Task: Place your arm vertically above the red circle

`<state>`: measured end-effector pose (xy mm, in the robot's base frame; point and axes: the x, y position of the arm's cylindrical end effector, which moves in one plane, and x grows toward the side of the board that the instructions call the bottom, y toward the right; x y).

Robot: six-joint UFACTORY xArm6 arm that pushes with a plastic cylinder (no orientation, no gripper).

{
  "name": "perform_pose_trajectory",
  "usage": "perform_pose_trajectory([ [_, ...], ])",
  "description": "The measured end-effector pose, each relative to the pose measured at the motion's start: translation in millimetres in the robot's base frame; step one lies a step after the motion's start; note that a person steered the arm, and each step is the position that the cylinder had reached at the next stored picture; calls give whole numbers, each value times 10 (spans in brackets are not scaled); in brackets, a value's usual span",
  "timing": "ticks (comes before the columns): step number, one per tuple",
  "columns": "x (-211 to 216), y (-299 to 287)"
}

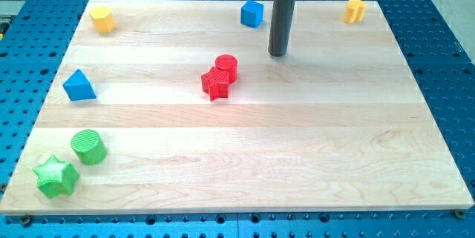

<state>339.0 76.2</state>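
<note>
Red circle touched the red star; my tip sat up-right of it, not above yet; no gripper fitted.

No text, label, brand, number or sign can be read anywhere; the wooden board, the coloured blocks and the blue perforated table all appear unmarked.
</note>
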Motion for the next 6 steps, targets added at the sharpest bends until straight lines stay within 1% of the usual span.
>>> perform_pose_trajectory([
  [3, -15, 0],
  [5, -745, -597],
  [6, -745, -606],
])
